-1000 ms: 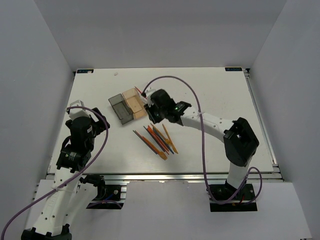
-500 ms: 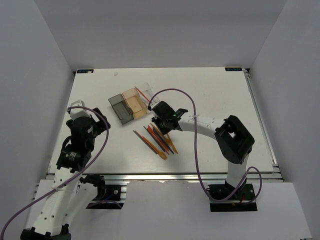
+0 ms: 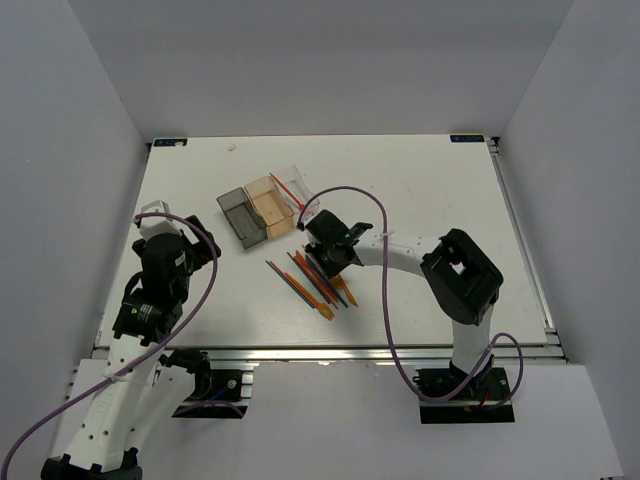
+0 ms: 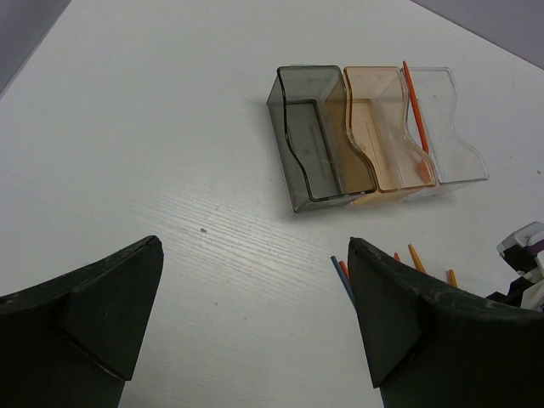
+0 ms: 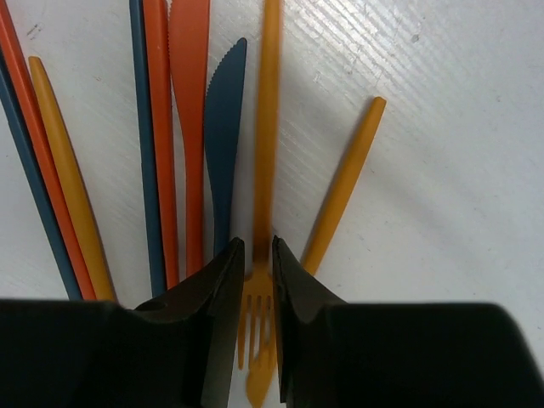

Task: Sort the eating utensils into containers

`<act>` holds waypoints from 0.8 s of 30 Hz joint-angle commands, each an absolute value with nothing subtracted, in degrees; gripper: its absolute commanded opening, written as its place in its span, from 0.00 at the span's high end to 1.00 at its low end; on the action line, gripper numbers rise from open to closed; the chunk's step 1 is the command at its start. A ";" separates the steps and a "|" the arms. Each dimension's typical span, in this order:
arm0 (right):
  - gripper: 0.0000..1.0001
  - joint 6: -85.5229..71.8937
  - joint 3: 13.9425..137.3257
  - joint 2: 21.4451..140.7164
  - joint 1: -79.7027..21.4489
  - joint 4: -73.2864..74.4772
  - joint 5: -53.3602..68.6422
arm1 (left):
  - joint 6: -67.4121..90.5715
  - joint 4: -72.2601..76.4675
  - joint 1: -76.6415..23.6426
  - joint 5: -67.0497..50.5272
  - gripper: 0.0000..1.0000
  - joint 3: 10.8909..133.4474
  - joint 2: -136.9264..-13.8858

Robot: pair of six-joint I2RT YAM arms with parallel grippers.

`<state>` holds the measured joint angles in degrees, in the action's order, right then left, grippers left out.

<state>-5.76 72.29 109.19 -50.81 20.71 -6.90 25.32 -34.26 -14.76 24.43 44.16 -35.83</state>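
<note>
Orange fork in low, down-tilted right pincer

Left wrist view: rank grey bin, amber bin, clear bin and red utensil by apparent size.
1. Grey bin, marginally; it is nearest.
2. Amber bin and clear bin: alike, unranked.
3. Red utensil, slimmest.

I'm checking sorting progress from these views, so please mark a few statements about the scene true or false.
1. The left gripper is open, with nothing between its fingers. True.
2. The grey bin holds a utensil. False: it looks empty; the one orange-red utensil sits in the clear bin.
3. The right gripper has its fingers either side of a yellow-orange fork. True.
4. The right gripper is above the bins. False: it is down at the loose utensils on the table.
</note>
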 commanded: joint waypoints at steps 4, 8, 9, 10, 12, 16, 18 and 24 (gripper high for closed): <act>0.77 -6.24 72.51 111.35 -50.98 19.51 -5.54 | 25.14 -33.57 -15.12 24.61 0.02 43.77 -35.86; 0.88 -6.15 73.21 111.88 -50.98 19.95 -6.85 | 25.14 -33.57 -15.29 24.70 0.02 43.68 -35.86; 0.89 -6.24 73.65 111.71 -50.98 20.13 -7.12 | 25.14 -33.49 -15.29 24.70 0.02 43.68 -35.95; 0.90 -6.24 74.00 111.19 -50.98 20.65 -7.55 | 25.14 -33.57 -15.38 24.70 0.02 43.86 -35.95; 0.91 -6.50 75.49 110.31 -50.98 21.70 -8.61 | 25.14 -33.57 -15.38 24.70 0.02 43.77 -36.03; 0.92 -5.46 79.36 107.23 -50.98 23.29 -11.76 | 25.14 -33.57 -15.38 24.70 0.02 43.77 -35.95; 0.92 -4.93 81.73 107.49 -50.63 23.47 -13.09 | 25.14 -33.57 -15.38 24.61 0.02 43.77 -35.95; 0.92 -3.52 94.99 114.94 -48.43 20.05 -16.34 | 25.22 -33.75 -15.47 24.96 0.02 43.77 -35.77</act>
